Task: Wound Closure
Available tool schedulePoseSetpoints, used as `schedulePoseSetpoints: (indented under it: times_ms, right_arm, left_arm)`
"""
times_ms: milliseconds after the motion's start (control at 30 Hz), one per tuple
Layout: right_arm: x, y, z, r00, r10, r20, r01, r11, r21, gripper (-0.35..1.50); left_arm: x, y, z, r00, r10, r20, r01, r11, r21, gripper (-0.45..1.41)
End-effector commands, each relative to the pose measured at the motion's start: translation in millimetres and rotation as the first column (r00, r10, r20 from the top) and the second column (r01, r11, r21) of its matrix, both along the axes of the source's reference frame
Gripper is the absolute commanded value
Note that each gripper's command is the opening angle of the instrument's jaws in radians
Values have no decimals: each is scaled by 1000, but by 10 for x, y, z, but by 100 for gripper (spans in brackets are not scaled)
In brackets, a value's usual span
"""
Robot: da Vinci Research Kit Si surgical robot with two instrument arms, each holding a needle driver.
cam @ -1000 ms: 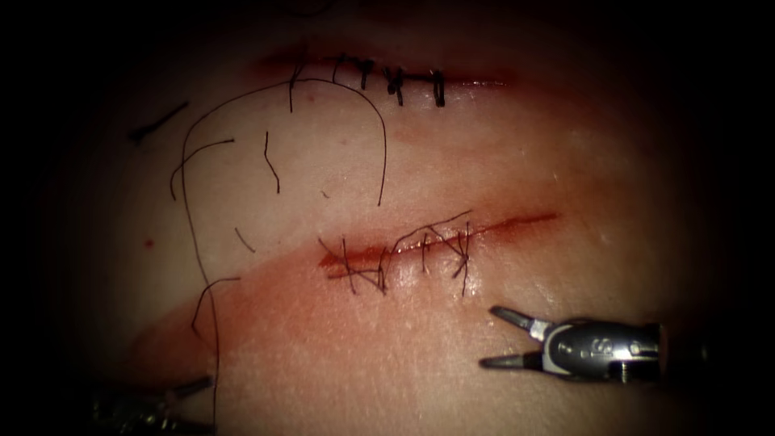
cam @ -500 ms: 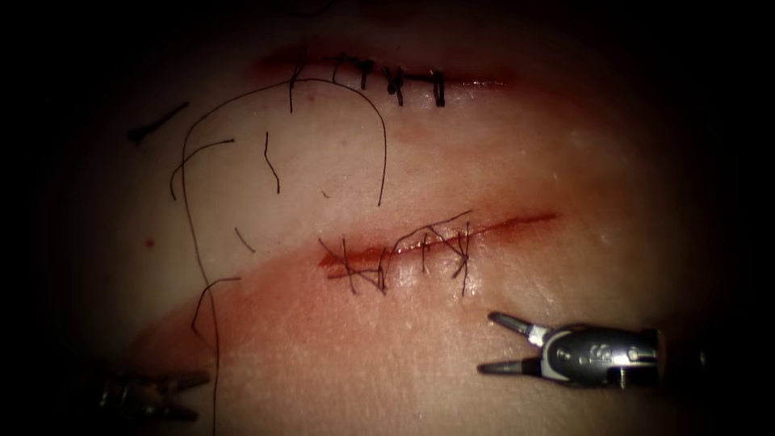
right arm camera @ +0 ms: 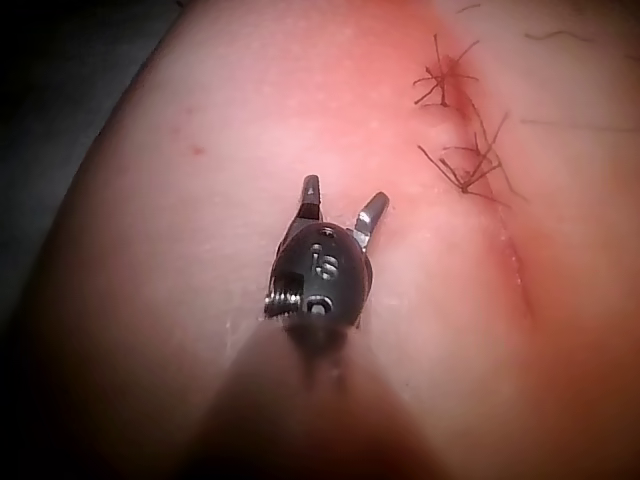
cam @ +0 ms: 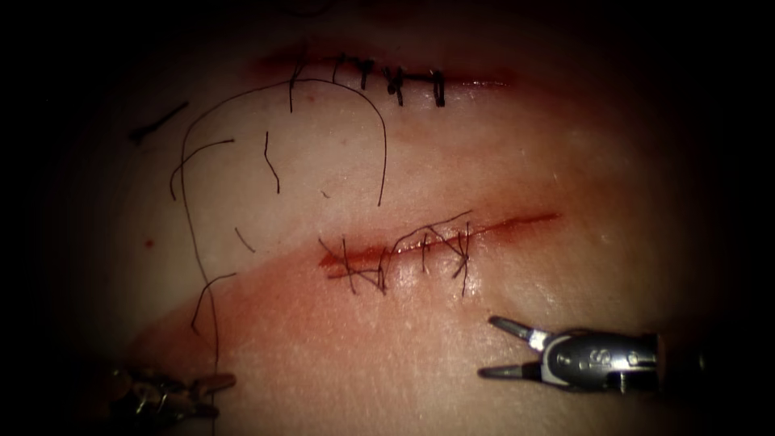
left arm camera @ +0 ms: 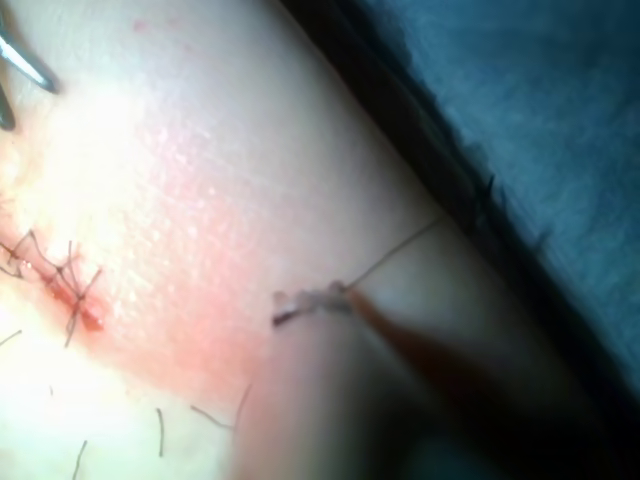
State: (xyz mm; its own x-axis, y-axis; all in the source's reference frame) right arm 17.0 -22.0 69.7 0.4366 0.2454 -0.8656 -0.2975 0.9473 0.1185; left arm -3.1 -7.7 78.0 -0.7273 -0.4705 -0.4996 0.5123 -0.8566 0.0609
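Observation:
The tissue [cam: 500,161] has a slanting cut [cam: 517,222] with several dark stitches [cam: 404,254] across its left half. A long thread [cam: 186,202] loops over the tissue left of the cut and runs down to my left tool [cam: 219,381] at the near left edge. Its jaws are open by that thread [left arm camera: 390,255], which the left wrist view of the left tool [left arm camera: 312,303] shows. My right tool [cam: 488,348] hovers just below the cut's right half, jaws open and holding nothing. The right wrist view has the right tool [right arm camera: 342,198] beside the stitches [right arm camera: 465,165].
A second, stitched cut [cam: 395,79] lies at the far side of the tissue. Several cut ends of thread [cam: 270,161] lie loose inside the loop and across its left side. Red fluid [cam: 339,262] stains the cut's left end. A blue drape [left arm camera: 540,110] borders the tissue's near edge.
My left tool has come up and to the right along the near edge, to the lower end of the thread. My right tool has sunk slightly, jaws still open.

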Motion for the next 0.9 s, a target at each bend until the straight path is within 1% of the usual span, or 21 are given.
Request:
schedulePoseSetpoints:
  times_ms: [33, 233, 433, 667, 900]
  right_arm:
    - [5, -9, 5, 1000, 0, -5, 0, 1000, 3, 138]
    - [4, -10, 3, 1000, -3, -4, 3, 1000, -3, 138]
    - [4, -11, 3, 1000, -1, -6, 1, 1000, -4, 138]
    - [3, -11, 2, 1000, -2, -6, 2, 1000, -4, 138]
    - [4, -11, 2, 1000, -1, -5, 1, 1000, -4, 138]
  left_arm:
    - [-5, -7, 11, 1000, 15, -8, -15, 1000, 3, 51]
    - [-2, -15, 18, 997, 55, -47, -55, 998, 2, 53]
    - [6, -7, 5, 997, 64, -35, -63, 998, 22, 53]
    - [21, -7, 3, 997, 73, -25, -72, 997, 25, 54]
    - [31, -8, 1, 996, 85, -33, -84, 996, 25, 54]
